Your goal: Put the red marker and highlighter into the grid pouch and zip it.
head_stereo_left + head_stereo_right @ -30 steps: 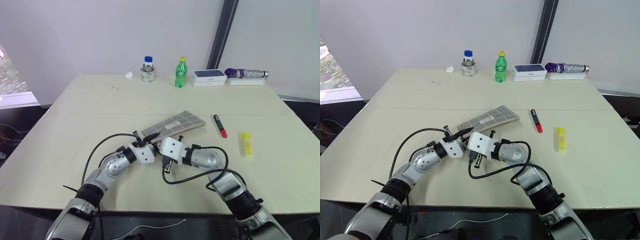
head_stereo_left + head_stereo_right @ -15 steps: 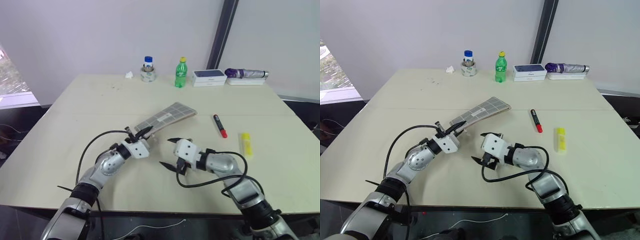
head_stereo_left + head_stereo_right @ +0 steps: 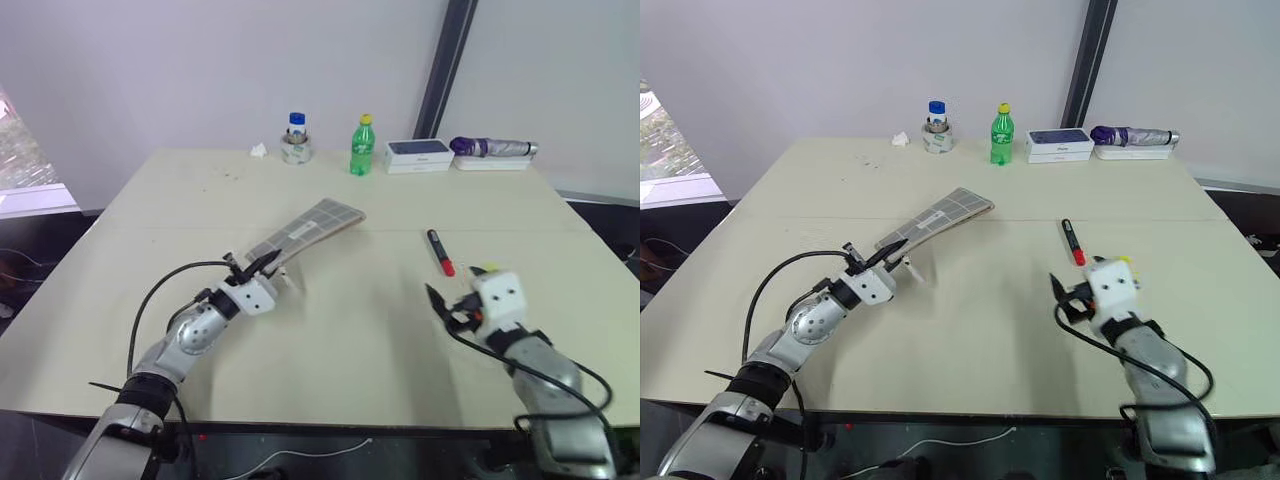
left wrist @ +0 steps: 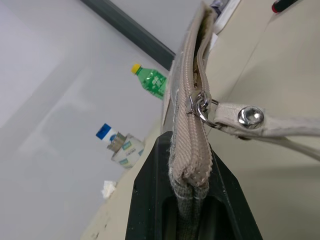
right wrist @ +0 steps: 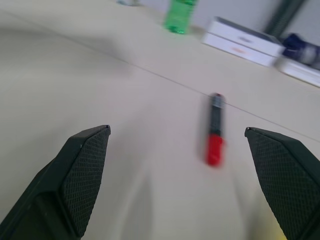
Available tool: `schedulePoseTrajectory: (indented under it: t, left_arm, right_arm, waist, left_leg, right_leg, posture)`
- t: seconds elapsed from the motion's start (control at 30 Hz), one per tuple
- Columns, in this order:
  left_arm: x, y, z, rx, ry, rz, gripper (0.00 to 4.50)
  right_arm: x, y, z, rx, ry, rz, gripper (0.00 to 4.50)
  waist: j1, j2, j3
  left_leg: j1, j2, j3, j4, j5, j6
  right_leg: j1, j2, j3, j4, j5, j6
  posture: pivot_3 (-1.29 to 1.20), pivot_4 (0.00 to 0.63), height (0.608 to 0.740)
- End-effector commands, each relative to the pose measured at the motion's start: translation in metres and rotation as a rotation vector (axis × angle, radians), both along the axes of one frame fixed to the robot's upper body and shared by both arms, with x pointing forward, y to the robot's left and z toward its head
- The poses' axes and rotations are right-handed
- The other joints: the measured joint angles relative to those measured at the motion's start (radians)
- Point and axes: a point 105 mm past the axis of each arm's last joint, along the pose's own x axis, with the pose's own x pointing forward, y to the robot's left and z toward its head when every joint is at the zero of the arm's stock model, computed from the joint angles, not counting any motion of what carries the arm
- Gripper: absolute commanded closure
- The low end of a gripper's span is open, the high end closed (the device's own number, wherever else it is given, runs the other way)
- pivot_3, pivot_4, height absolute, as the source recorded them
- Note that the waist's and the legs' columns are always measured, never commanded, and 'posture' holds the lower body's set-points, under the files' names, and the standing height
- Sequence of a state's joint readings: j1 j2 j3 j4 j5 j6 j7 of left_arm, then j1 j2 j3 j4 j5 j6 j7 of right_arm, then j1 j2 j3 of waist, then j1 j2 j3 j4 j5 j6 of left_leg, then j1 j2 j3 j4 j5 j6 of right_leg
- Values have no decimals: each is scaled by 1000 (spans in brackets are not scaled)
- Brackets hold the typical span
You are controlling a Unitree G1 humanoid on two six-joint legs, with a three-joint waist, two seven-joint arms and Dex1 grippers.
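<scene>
Grey grid pouch (image 3: 300, 229) clamped (left gripper (image 3: 262, 264))

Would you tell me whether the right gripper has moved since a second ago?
Yes. The right gripper has swung from beside the grid pouch toward the robot's right, now just short of the red marker.

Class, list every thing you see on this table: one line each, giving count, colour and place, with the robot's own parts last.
grid pouch: 1, grey with white lines, mid-table, one end lifted.
red marker: 1, black with red cap, right of the pouch.
highlighter: 1, yellow, mostly hidden behind the right gripper.
soda bottle: 1, green, far edge.
small bottle: 1, blue-capped, far edge.
crumpled paper: 1, white, far edge.
boxes: 2, white, stacked, far edge.
umbrella: 1, purple, far right.
left gripper: shut on the pouch's end.
right gripper: open, near the marker.
</scene>
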State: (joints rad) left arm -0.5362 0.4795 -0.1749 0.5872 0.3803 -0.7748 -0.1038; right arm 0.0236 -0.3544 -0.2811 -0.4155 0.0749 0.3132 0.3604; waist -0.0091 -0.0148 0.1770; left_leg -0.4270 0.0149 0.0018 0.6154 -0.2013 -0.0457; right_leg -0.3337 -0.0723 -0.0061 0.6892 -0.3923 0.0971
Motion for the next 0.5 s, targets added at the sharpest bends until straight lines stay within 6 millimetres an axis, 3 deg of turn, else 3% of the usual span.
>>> schedulePoseTrajectory:
  t: [0.03,0.2,0.5]
  left_arm:
    - [-3,8,7,-33,-12,-4,4500]
    - [-6,6,4,-39,3,-18,4500]
    - [-8,4,2,-69,56,-47,4500]
  right_arm:
    - [-28,-14,13,30,-97,-80,27]
    - [-50,-22,-4,75,-60,-184,27]
    - [-40,-22,-1,77,-65,-205,27]
  waist:
    - [0,0,0]
    - [-4,0,0]
    - [-2,0,0]
  left_leg:
    - [0,0,0,0,0,0]
    - [1,0,0,0,-2,4]
    - [1,0,0,0,-1,2]
  right_leg:
    - [0,0,0,0,0,0]
    - [0,0,0,1,0,0]
    - [0,0,0,1,0,0]
  posture:
    - [0,150,740]
    - [0,150,740]
    - [0,150,740]
